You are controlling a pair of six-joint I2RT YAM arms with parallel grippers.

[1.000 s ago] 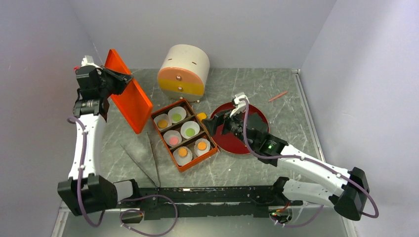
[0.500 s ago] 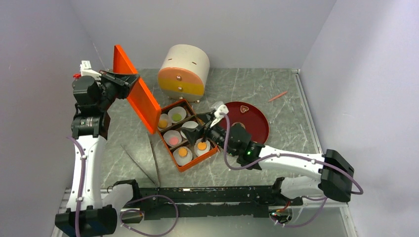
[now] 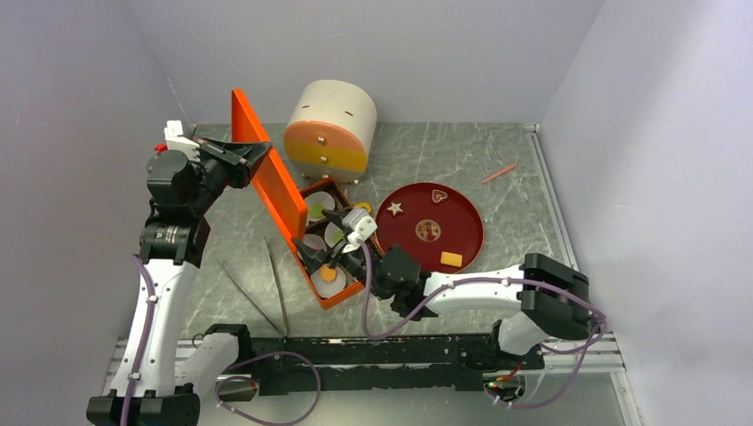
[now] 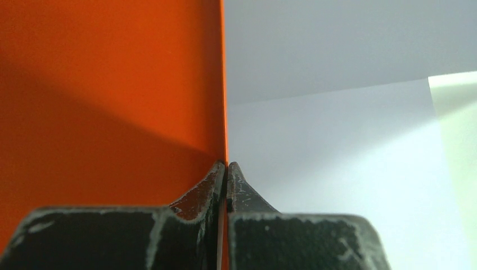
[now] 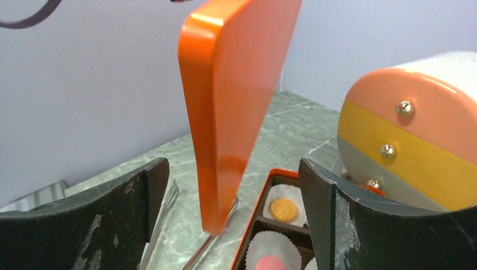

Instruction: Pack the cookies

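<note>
An orange box point(image 3: 330, 295) holds white paper liners with cookies: a green one point(image 3: 318, 211), an orange one point(image 3: 329, 274), and in the right wrist view an orange round point(image 5: 284, 208) and a pink one point(image 5: 270, 263). My left gripper point(image 3: 246, 158) is shut on the edge of the orange lid point(image 3: 269, 182), held nearly upright over the box's left side. The same grip point(image 4: 226, 166) and lid point(image 4: 112, 84) fill the left wrist view. My right gripper point(image 3: 321, 253) hovers open over the box, holding nothing. In its own view the gripper point(image 5: 233, 169) faces the lid point(image 5: 236, 101).
A red plate point(image 3: 466, 222) right of the box carries a white star point(image 3: 395, 208), a heart point(image 3: 438, 195), a brown disc point(image 3: 429, 232) and a yellow rectangle point(image 3: 452, 259). A round cream, peach and yellow container point(image 3: 330, 129) stands behind. Metal tongs point(image 3: 277, 284) lie left of the box.
My left arm has swung the lid rightward over the box's left side. My right arm left the plate and moved left over the box, uncovering the cookies on the plate.
</note>
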